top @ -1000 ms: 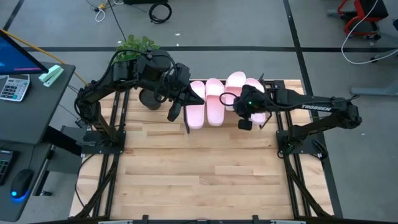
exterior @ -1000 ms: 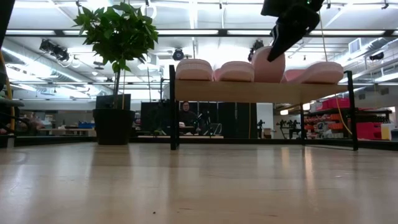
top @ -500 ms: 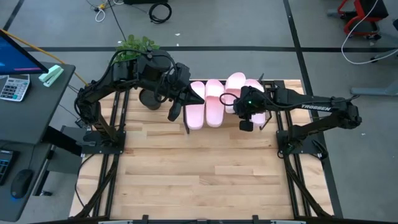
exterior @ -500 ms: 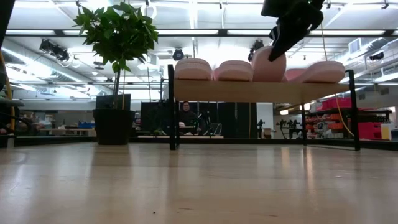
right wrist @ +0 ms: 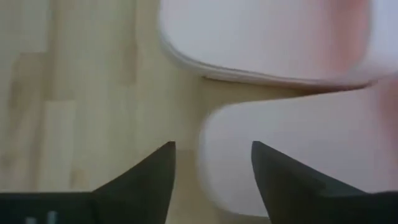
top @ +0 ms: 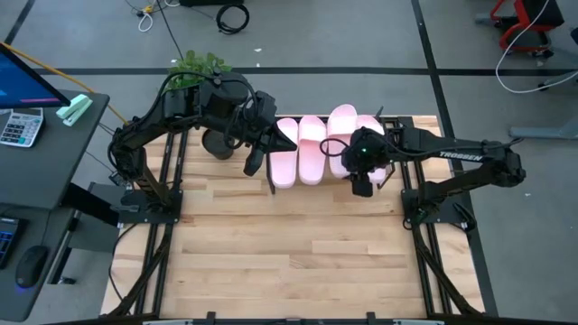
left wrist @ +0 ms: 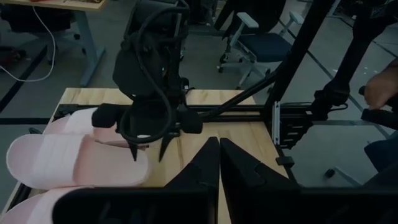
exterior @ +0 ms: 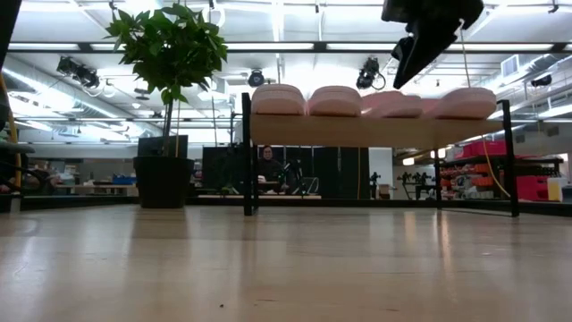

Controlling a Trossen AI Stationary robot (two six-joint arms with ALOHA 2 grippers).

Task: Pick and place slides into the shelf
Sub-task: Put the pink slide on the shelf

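Note:
Four pale pink slides lie side by side on the shelf [exterior: 357, 132], soles down: two at the left [top: 284, 153] [top: 312, 149] and two at the right [top: 341, 126] [top: 370, 131]. In the low view all four lie flat [exterior: 279, 98] [exterior: 334, 100] [exterior: 393, 105] [exterior: 460, 103]. My right gripper [top: 360, 183] is open and empty, pointing down above the near ends of the two right slides [right wrist: 280, 155]; it also shows in the low view [exterior: 413, 58]. My left gripper [top: 253, 162] is shut and empty, held above the shelf's left end; its shut fingers show in the left wrist view [left wrist: 217, 168].
A potted plant [top: 215, 140] stands at the table's far left beside the shelf, tall in the low view [exterior: 165, 54]. The wood-plank tabletop [top: 289, 253] lies bare toward the near edge. A desk with a keyboard [top: 18, 126] stands off the table's left.
The third slide, which stood tipped up on the shelf under my right gripper, has dropped flat among the others. My right gripper has drawn a little toward the table's near edge and is clear of the slide.

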